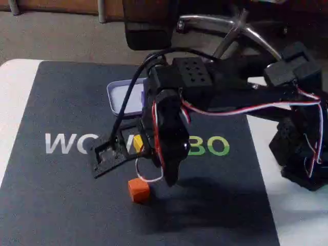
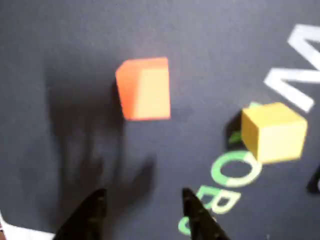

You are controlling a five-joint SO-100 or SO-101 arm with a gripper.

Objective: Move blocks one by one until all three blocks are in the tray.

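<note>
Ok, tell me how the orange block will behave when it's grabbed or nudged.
The orange block has flat faces and crisp edges, so it probably stays rigid and won't roll. It sits flat on the mat, so a nudge likely slides it. The open hand looks wide enough to grip it.

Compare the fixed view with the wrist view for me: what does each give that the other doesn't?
Fixed view alone: the tray behind the arm, the arm's body and wiring, and most of the mat's extent. Wrist view alone: the yellow block whole, standing on the green lettering, and the end effector open, its tips apart and short of the orange block. Both share: the orange block, the dark mat and its lettering.
</note>
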